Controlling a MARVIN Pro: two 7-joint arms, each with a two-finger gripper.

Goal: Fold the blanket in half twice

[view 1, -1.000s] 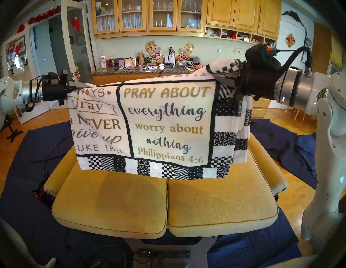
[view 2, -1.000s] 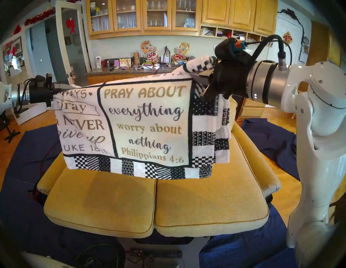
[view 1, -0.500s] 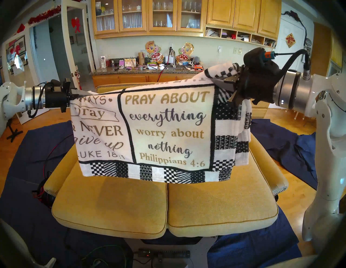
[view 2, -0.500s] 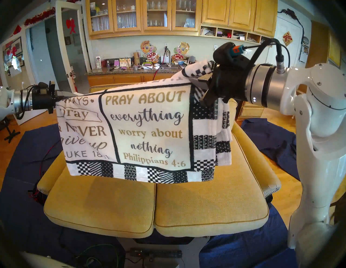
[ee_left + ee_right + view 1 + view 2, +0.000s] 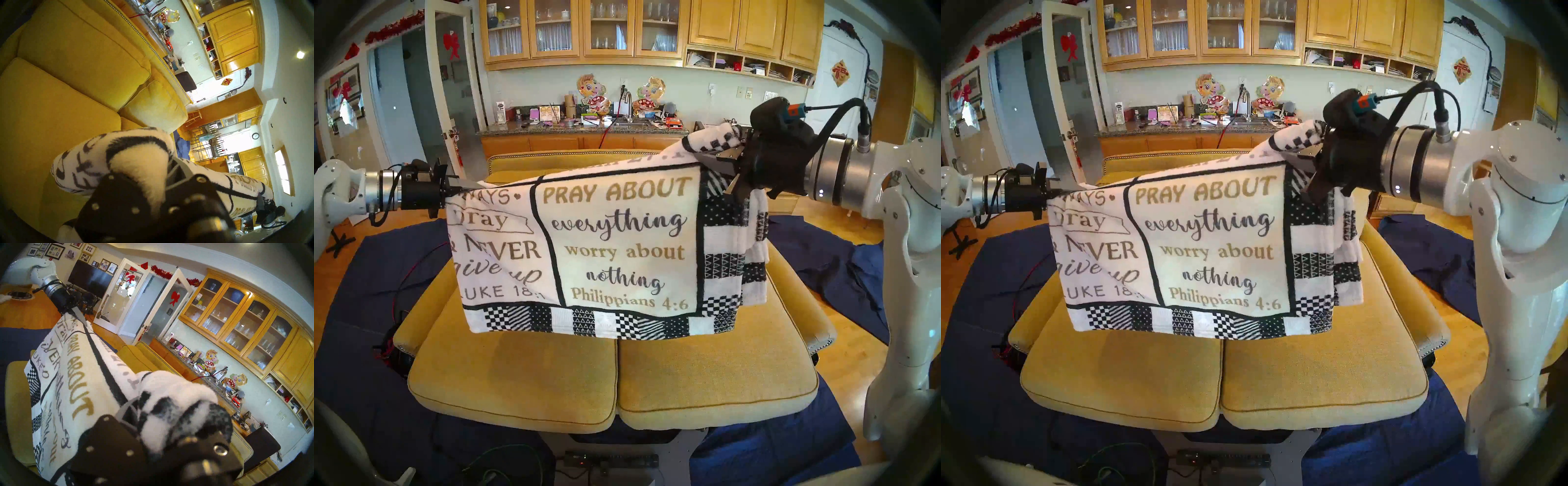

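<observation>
Blanket: the soft white fleece blanket with gold and grey lettering and a black-and-white patchwork border hung doubled between both arms, clear above the seat.
Left gripper: the black left gripper was clamped on the blanket's top edge at its left end.
Right gripper: the black right gripper pinched the bunched checkered corner, held higher than the left.
Sofa: the yellow two-cushion fabric sofa sat below the hanging hem.
Floor: navy blue cloths lay around the sofa.
</observation>
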